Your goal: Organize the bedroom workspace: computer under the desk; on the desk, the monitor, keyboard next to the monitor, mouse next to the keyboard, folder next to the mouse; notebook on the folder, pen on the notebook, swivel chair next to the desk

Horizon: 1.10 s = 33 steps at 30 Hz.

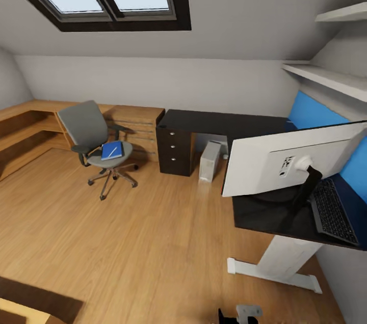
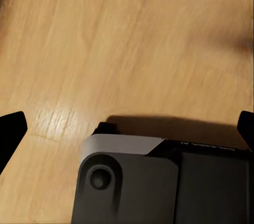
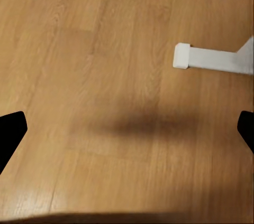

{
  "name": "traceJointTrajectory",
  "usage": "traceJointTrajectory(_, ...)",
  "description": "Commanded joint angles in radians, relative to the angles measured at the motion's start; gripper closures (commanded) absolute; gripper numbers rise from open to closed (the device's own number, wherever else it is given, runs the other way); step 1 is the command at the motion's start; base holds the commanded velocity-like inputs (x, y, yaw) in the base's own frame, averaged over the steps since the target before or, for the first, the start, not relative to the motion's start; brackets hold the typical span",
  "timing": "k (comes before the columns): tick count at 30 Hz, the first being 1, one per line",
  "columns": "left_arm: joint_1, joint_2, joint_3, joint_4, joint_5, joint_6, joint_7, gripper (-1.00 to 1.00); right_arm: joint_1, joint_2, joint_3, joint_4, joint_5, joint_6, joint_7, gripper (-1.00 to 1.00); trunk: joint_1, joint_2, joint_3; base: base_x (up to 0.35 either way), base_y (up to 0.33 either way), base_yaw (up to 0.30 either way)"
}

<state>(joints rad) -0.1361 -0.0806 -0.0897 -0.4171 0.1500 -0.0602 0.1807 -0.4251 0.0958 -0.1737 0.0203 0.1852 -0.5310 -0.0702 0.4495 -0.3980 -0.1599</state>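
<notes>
judging by the room, the monitor (image 1: 275,160) and keyboard (image 1: 332,210) already sat on the worktop (image 1: 265,217) with the computer (image 1: 210,160) beneath, while the folder (image 1: 111,150) lay on the chair (image 1: 94,138); both claws (image 2: 127,129) (image 3: 127,129) were spread apart and empty.

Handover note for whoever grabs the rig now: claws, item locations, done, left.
Left claw and right claw: both open, empty, over bare floor.
Swivel chair stands away from the desk, blue folder on its seat with a white pen-like stick on it.
Done: computer under desk; monitor and keyboard on desk.
Mouse and notebook: cannot tell.
Left: folder to desk, stack, chair to desk.
</notes>
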Motion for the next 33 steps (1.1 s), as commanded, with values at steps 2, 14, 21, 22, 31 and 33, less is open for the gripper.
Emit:
traceJointTrajectory(2, 0.0, 0.001, -0.008, 0.0, 0.01, -0.004, 0.008, -1.0, -0.001, 0.001, -0.006, 0.002, 0.01, -0.007, -0.006, -1.0, 0.001, -0.002, -0.002, -0.002, -0.338, -0.279)
traceJointTrajectory(14, 0.0, -0.001, -0.01, 0.0, 0.01, -0.021, 0.009, -1.0, -0.001, 0.001, -0.006, 0.001, 0.016, -0.047, -0.005, -1.0, 0.001, -0.002, -0.002, -0.004, -0.331, -0.276)
traceJointTrajectory(21, 0.0, -0.001, -0.01, 0.0, 0.01, -0.022, 0.009, -1.0, -0.001, 0.002, -0.006, 0.001, 0.016, -0.048, -0.006, -1.0, 0.001, -0.002, -0.002, -0.068, -0.196, -0.108)
traceJointTrajectory(22, 0.0, -0.001, -0.01, 0.0, 0.01, -0.022, 0.009, -1.0, -0.001, 0.002, -0.006, 0.001, 0.016, -0.048, -0.006, -1.0, 0.001, -0.002, -0.001, -0.076, -0.149, -0.104)
traceJointTrajectory(31, 0.0, 0.0, -0.01, 0.0, 0.01, -0.023, 0.01, -1.0, 0.0, 0.004, -0.006, 0.003, 0.016, -0.054, -0.006, -1.0, 0.001, -0.002, 0.009, -0.078, -0.137, -0.121)
traceJointTrajectory(33, 0.0, 0.0, -0.01, 0.0, 0.01, -0.023, 0.01, -1.0, 0.0, 0.004, -0.006, 0.003, 0.016, -0.054, -0.006, -1.0, 0.001, -0.002, 0.012, -0.078, -0.132, -0.126)
